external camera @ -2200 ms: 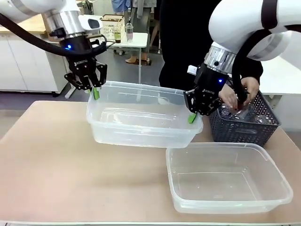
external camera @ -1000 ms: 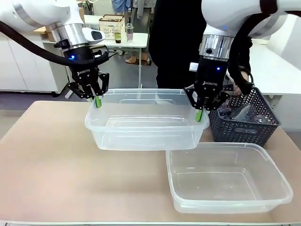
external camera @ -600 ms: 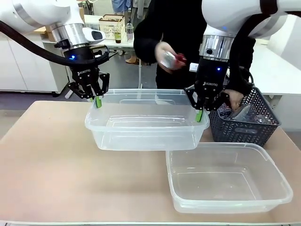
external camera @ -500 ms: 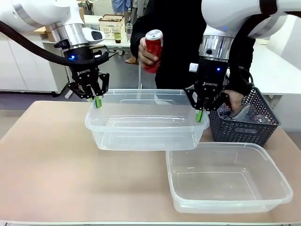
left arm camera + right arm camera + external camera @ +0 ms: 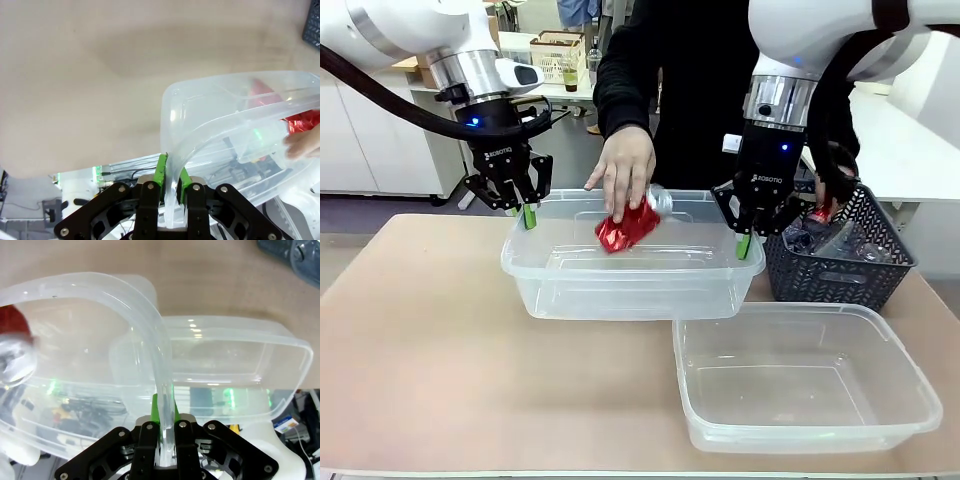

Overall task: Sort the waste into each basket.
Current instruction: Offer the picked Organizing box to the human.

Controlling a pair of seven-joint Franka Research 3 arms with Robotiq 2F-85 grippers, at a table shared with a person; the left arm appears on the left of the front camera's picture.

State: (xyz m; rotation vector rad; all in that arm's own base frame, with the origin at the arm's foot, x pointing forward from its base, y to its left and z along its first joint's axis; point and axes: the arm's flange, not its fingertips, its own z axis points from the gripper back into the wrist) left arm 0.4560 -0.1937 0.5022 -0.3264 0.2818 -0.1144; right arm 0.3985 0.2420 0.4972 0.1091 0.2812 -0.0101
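The left pincer (image 5: pixel 527 213) and right pincer (image 5: pixel 744 243) each clamp an end rim of the raised clear tub (image 5: pixel 620 285). Between them, the person's hand (image 5: pixel 625 168) lowers a crushed red can (image 5: pixel 626 227), slanted, into it, above the counter's (image 5: pixel 420 340) far edge.

The work surface is a light tan table (image 5: pixel 430 350) with a matte, unpatterned top. Behind it the floor (image 5: pixel 570 150) is grey. White cabinets (image 5: pixel 370 150) line the rear left. A small white side table (image 5: pixel 605 90) stands further back, carrying a cream plastic basket (image 5: pixel 558 55) and a clear bottle (image 5: pixel 594 66). Lighting is even and diffuse.
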